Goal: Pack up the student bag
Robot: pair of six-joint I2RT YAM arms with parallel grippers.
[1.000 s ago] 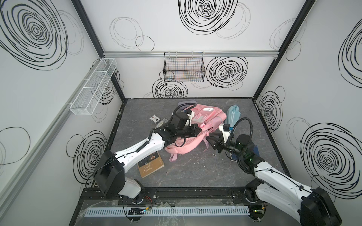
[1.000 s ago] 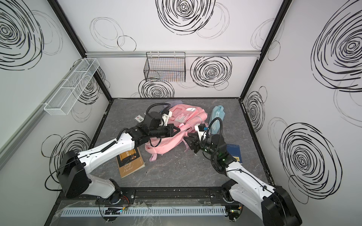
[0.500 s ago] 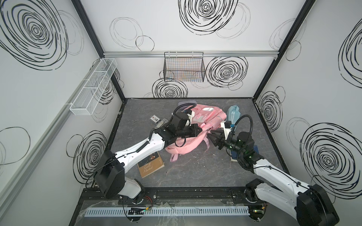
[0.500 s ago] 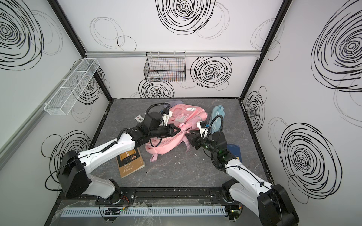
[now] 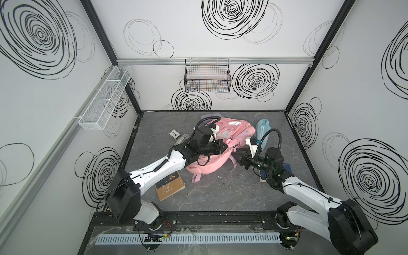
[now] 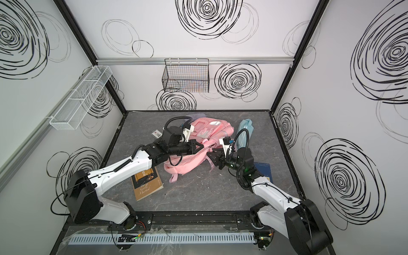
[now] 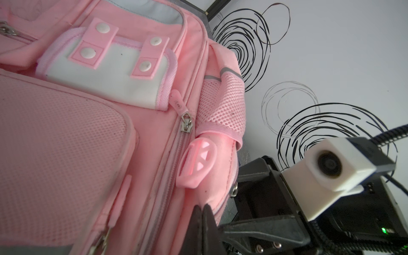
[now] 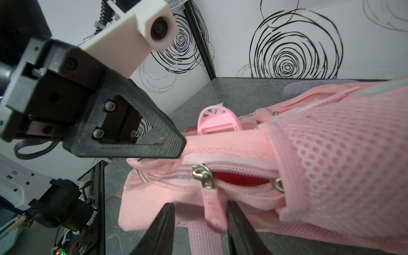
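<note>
From its base at the front left, the left arm stretches forward and to the right over one brown book (image 5: 170,187), wrist about level, with the left gripper (image 5: 226,146) pointing right. Just behind the arm lies one small card (image 5: 174,133). The left gripper's fingers are pressed together on a fold of fabric at the edge of the student bag (image 5: 231,132), right beside the zip. The one pink bag lies front up in the middle of the table (image 5: 209,198), between the two grippers. In the right wrist view, two metal sliders (image 8: 203,174) sit on the zip with a short gap between them and red showing inside. One pink zip pull (image 8: 213,209) hangs from one slider between the spread fingers (image 8: 167,212) of the right gripper (image 8: 199,209), and neither finger clearly touches it. The right arm comes in low from the front right, bent at the elbow, its gripper pointing left at the bag. Behind it lies one light-blue pouch (image 5: 262,128), and one blue book (image 6: 263,170) lies under the arm.
</note>
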